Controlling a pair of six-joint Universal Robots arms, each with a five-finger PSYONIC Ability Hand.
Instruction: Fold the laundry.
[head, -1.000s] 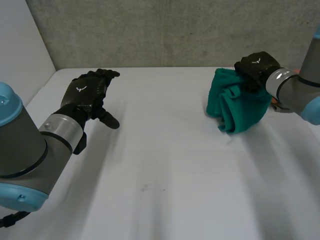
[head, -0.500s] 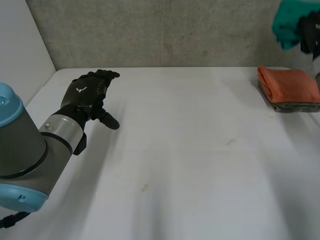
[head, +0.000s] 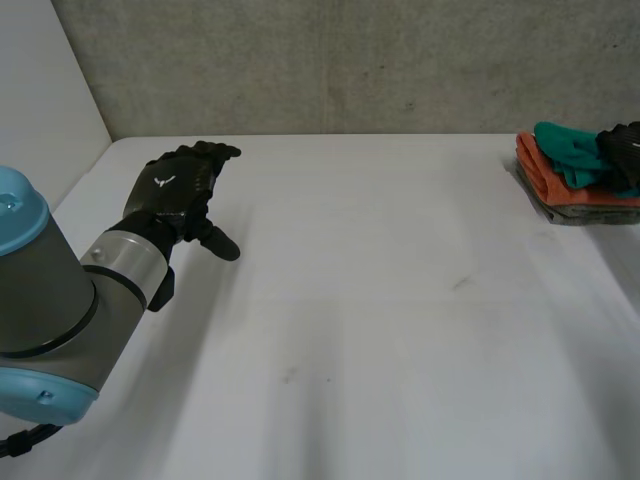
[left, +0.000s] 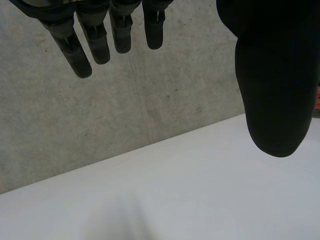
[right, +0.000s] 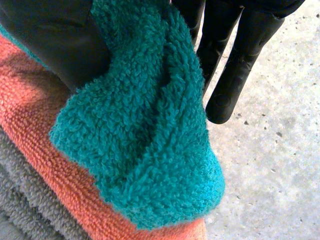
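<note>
Down comes the teal towel (head: 568, 150): half a second ago it was up in the air at the far right, and now it sits on top of the stack at the table's (head: 400, 300) right edge. It lies on the folded orange towel (head: 545, 182), which in turn rests on a grey towel (head: 572, 214) underneath. The right hand (head: 626, 148) is right there with it, on the towel's right side. In the right wrist view the teal bundle is wedged between the thumb on one side and the straight fingers (right: 235, 70) on the other, so the hand is pinching it. One rounded, folded end of the towel hangs out past the fingertips, over the orange layer. Over on the left, the left hand (head: 176, 190) has not budged: it hovers above the bare table, well apart from the stack, fingers straight and spread from the thumb, holding nothing.
</note>
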